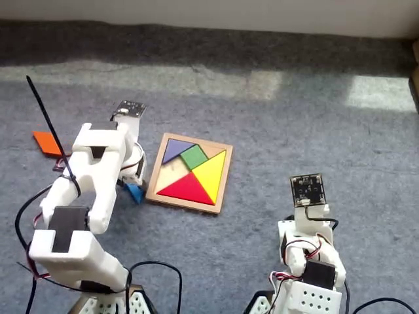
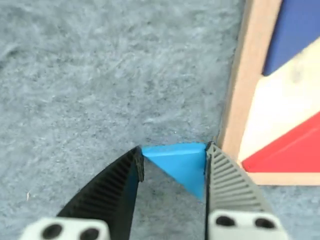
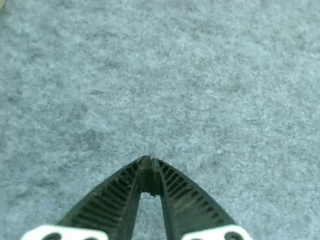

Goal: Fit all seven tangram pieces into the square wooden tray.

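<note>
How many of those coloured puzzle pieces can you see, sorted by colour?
Dark blue piece: 1, in the tray
Green piece: 1, in the tray
Yellow piece: 1, in the tray
Red piece: 1, in the tray
Light blue piece: 1, held by the left gripper
Orange piece: 1, on the carpet
Total: 6

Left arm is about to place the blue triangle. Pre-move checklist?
1. Grip: left tool closed on the small blue triangle piece: ok.
2. Piece lifted off the grey carpet: cannot tell.
3. Piece over the square wooden tray: not ok, it sits outside the rim, near a corner.
4. Free slot: pale bare gap in the tray: ok.
5. Right tool shut, over carpet, away from the tray: ok.
6. Flat orange piece in tray: not ok, it lies on the carpet.
</note>
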You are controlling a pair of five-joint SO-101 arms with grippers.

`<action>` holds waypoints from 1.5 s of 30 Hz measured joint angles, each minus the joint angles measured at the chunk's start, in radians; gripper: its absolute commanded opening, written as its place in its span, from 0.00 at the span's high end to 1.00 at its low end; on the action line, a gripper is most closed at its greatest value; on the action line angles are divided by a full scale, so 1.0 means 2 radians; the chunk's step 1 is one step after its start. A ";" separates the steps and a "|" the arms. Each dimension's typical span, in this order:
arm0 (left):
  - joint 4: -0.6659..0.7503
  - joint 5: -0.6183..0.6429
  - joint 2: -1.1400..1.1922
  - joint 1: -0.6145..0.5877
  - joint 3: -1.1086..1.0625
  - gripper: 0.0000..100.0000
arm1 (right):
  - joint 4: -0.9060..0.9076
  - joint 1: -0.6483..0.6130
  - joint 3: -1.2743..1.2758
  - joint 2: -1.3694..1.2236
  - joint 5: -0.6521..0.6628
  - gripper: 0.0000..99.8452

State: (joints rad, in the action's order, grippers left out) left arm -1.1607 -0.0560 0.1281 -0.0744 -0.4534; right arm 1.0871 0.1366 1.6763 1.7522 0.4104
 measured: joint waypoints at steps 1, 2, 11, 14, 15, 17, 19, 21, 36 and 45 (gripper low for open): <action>-0.006 -0.001 -0.014 0.002 0.000 0.87 | 0.000 0.000 0.000 0.000 0.000 0.99; -0.011 -0.001 -0.029 0.005 0.000 0.87 | 0.000 0.000 0.000 0.000 0.000 0.99; -0.031 0.000 -0.160 0.054 0.000 0.87 | 0.000 0.000 0.000 0.000 0.000 0.99; -0.031 -0.001 -0.164 0.077 0.000 0.86 | 0.000 0.000 0.000 0.000 0.000 0.99; -0.031 -0.001 -0.164 0.081 0.000 0.85 | 0.000 0.000 0.000 0.000 0.000 0.99; -0.033 -0.001 -0.164 0.081 0.000 0.82 | 0.000 0.000 0.000 0.000 0.000 0.99; -0.048 0.000 -0.164 0.074 0.000 0.79 | 0.000 0.000 0.000 0.000 0.000 0.99; -0.060 0.001 -0.164 0.057 0.000 0.77 | 0.000 0.000 0.000 0.000 0.000 0.99; 0.055 0.057 -0.165 -0.039 -0.138 0.74 | 0.000 0.000 0.000 0.000 0.000 0.99; 0.093 0.062 -0.165 -0.039 -0.156 0.75 | 0.000 0.000 0.000 0.000 0.000 0.99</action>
State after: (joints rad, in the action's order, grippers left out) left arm -0.9751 0.0683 -0.2018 -0.1527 -0.7649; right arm 1.0871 0.1366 1.6763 1.7522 0.4104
